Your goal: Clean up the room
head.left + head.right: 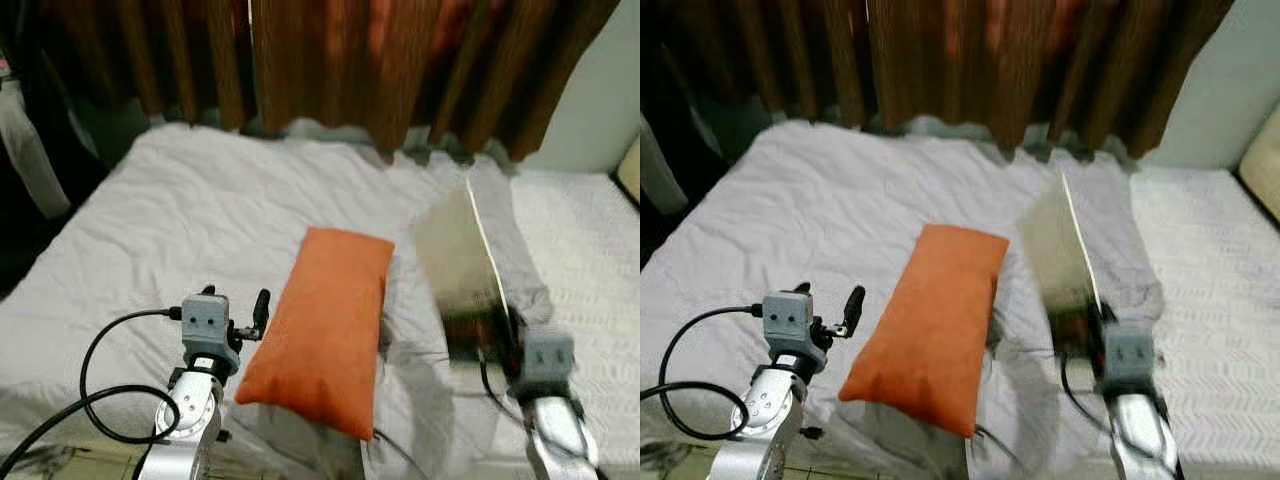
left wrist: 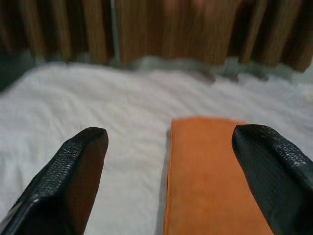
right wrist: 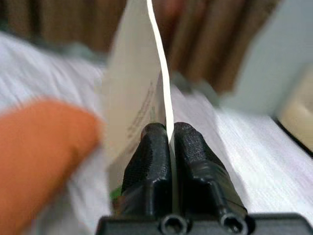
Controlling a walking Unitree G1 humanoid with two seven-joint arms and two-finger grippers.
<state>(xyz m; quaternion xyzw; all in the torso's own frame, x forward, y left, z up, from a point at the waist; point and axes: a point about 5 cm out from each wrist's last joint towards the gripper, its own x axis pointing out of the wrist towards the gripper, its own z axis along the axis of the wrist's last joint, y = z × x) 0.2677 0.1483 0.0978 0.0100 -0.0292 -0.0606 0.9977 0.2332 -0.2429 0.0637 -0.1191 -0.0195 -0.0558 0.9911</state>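
An orange pillow (image 1: 325,325) lay near the front edge of the bed (image 1: 180,220), on its rumpled white sheet. The right gripper (image 3: 170,134) had its fingers pressed together on a thin book (image 1: 462,270), held upright beside the pillow. The left gripper (image 2: 171,161) hovered with fingers spread wide at the pillow's near corner. Brown curtains (image 1: 330,60) hung behind the bed.

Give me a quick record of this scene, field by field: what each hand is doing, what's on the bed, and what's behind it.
surface: bed with wrinkled white sheet
on bed: orange pillow, lying flat
left hand: open, empty, aimed at the pillow's left edge
right hand: shut on a thin book, held upright on edge
backdrop: brown curtain
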